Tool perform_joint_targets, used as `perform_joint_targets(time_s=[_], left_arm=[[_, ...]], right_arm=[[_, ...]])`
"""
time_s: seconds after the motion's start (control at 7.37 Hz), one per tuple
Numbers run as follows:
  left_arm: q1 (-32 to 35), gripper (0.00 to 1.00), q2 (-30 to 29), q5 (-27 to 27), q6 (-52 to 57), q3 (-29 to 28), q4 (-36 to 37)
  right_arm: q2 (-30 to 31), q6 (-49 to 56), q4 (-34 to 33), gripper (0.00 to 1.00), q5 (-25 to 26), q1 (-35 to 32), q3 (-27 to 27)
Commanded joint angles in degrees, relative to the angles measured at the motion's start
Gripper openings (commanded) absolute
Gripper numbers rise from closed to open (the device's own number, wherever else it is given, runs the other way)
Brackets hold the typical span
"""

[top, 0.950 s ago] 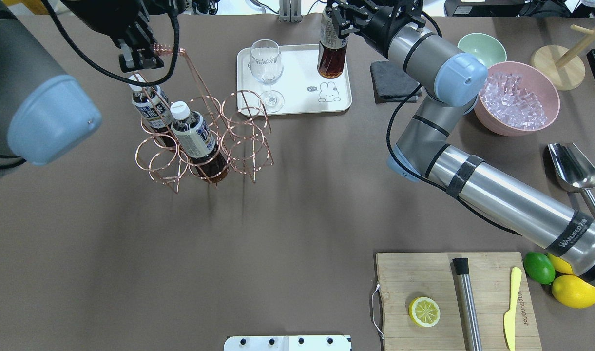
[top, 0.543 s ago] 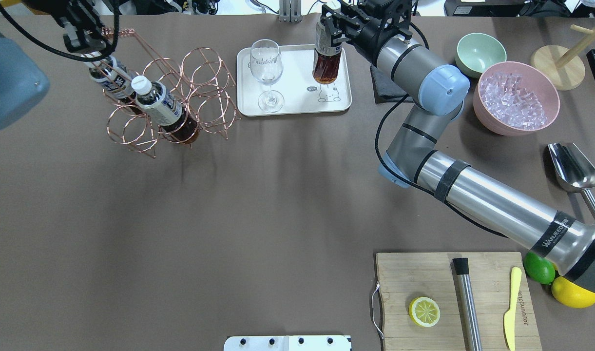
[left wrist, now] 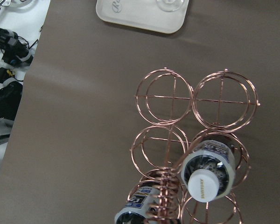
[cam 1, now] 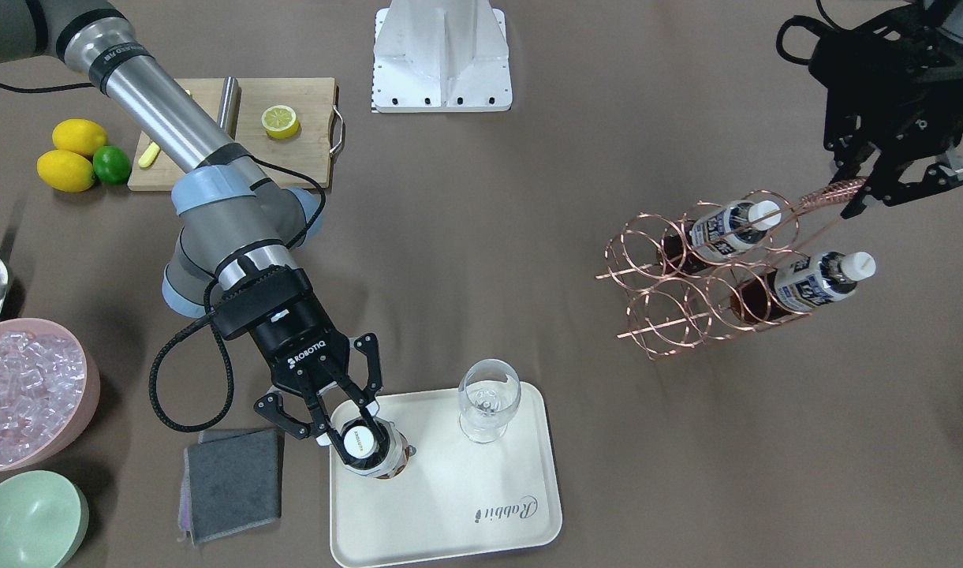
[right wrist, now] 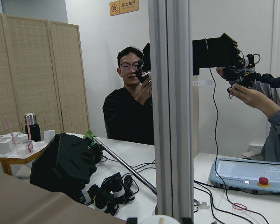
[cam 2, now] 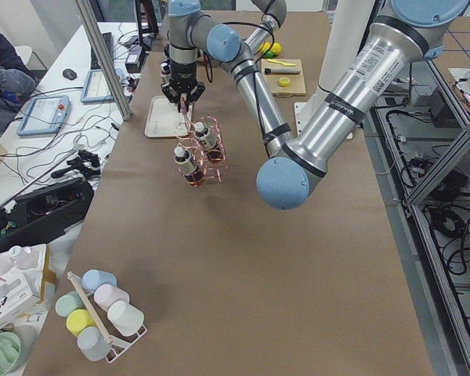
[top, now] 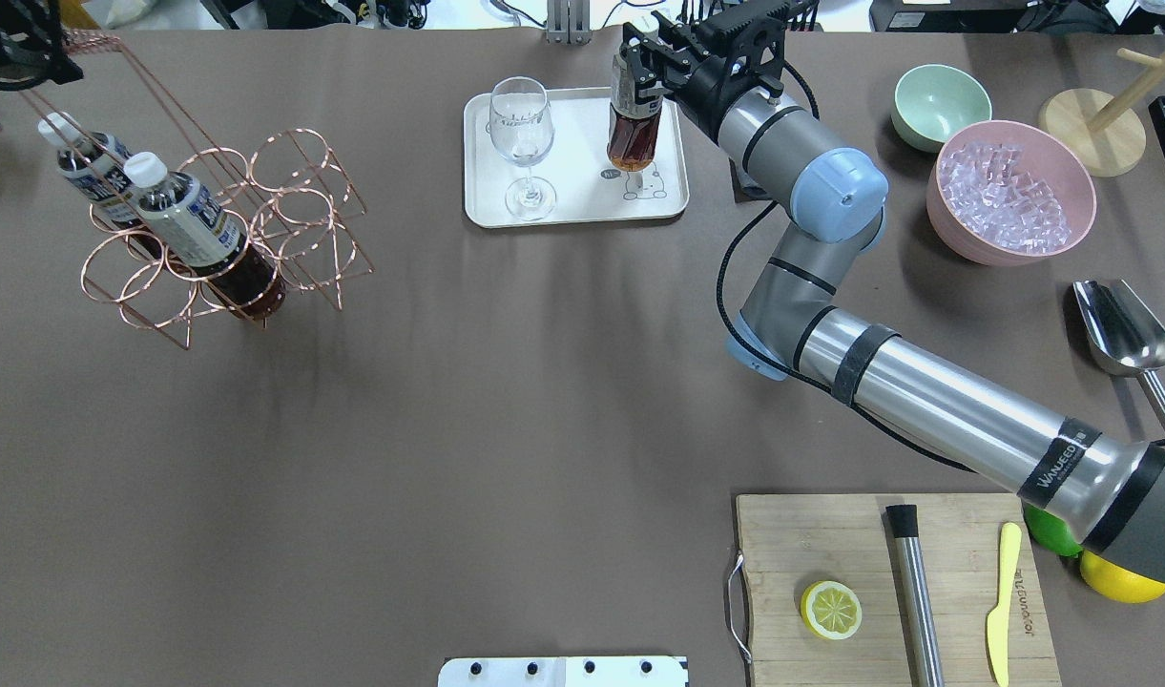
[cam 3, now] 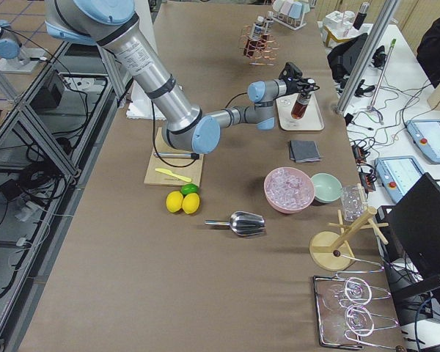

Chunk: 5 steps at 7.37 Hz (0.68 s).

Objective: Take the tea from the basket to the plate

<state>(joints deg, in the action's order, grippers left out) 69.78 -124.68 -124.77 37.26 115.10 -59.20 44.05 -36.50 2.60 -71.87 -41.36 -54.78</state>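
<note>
My right gripper is shut on the neck of one tea bottle and holds it upright on or just over the cream plate, by the rabbit print. In the front view its fingers clasp the white cap end over the plate. My left gripper is shut on the thin handle of the copper wire basket, which hangs tilted above the table at the far left. Two more tea bottles lean in its rings.
A stemmed glass stands on the plate's left half. A grey cloth, mint bowl and pink ice bowl lie to the plate's right. A cutting board with a lemon half, and a metal scoop, are nearer the robot.
My left gripper has carried the basket with its two bottles far to the left, away from the plate. My right gripper has moved the held bottle a little left and down over the plate.
</note>
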Motion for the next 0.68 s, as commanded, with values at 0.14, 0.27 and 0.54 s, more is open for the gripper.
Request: perform_joint_targets(time_s=[0.14,0.27,0.54], left_arm=[[7.11,0.00,6.36,-1.18,10.53,0.12,0.05],[7.99,0.00,7.77,-1.09,13.85,0.03,-0.04],[9.40,0.00,11.19,-1.18,19.31,0.03,-0.48]], right_arm=[[-0.28,0.12,1.62,0.00,1.65,0.49,2.21],[-0.28,0.12,1.62,0.00,1.73,0.67,2.48],[-0.28,0.12,1.62,0.00,1.82,0.93,2.83]])
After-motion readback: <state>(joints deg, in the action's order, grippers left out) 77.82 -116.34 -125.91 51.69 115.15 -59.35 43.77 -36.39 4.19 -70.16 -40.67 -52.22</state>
